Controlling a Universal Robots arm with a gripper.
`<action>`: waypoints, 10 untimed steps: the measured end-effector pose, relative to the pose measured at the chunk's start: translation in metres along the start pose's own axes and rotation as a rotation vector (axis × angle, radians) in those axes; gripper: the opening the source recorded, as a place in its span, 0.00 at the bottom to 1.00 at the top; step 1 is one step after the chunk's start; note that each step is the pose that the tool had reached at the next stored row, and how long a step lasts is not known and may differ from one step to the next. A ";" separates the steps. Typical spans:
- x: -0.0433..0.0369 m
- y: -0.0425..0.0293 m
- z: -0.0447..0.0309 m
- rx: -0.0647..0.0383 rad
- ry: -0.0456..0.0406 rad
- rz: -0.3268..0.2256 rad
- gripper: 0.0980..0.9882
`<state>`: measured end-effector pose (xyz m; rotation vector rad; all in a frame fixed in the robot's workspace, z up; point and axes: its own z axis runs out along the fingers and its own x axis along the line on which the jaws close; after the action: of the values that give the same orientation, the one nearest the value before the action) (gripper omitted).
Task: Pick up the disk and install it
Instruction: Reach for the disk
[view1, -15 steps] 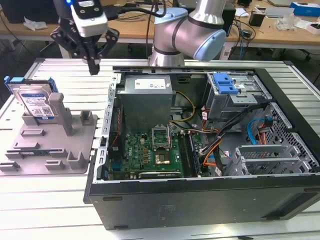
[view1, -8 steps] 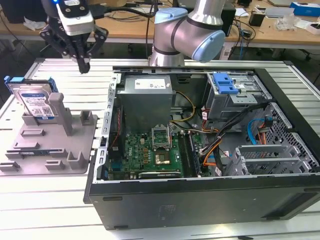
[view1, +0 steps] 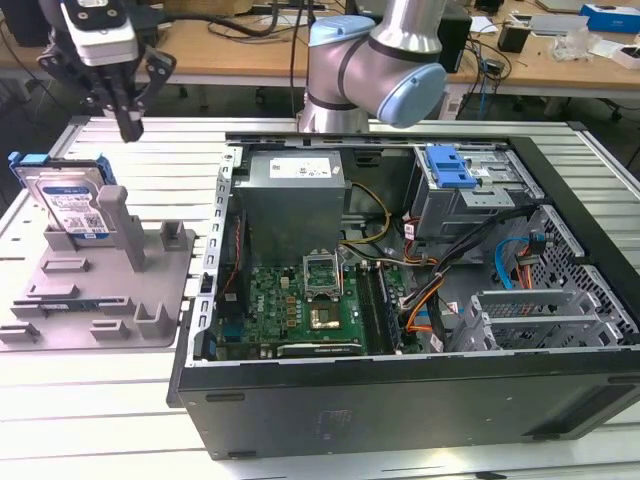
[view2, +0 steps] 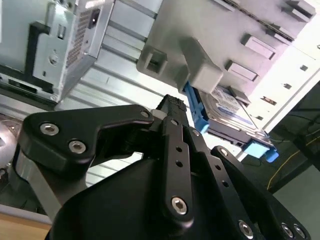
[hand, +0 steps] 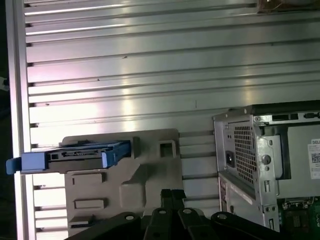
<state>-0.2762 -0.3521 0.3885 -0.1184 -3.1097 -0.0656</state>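
Item: grey holder (view1: 150, 290), a moulded tray with posts and slots, lying flat on the ribbed metal surface (view1: 160, 150). Item: the disk (view1: 72, 200), silver drive with a white-and-blue label in a blue carrier frame, standing on edge in a slot at the holder's far corner, against one of the holder's upright posts; seen edge-on in the first wrist view (hand: 80, 155) and resting in the holder in the second wrist view (view2: 230, 107). Item: claw (view1: 130, 125), black, pointing down, hanging in the air above the holder's far side, apart from the disk and touching nothing; its fingers are closed together with nothing between them, as both wrist views also show (hand: 172, 195) (view2: 172, 106). Item: open computer case (view1: 400, 400), lying on the surface just beside the holder on the exterior view's right. Contents of the case: grey power supply box (view1: 295, 190), green motherboard (view1: 290, 305), blue latch piece (view1: 452, 165) on the drive cage at the side farthest from the holder.
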 end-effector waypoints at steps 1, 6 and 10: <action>0.0032 0.0007 0.0002 0.000 0.0018 0.000 0.01; 0.0283 0.0063 0.0022 0.001 0.0157 0.001 0.01; 0.0441 0.0095 0.0035 0.002 0.0243 0.001 0.01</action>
<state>-0.3195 -0.3392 0.3868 -0.1179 -3.0854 -0.0637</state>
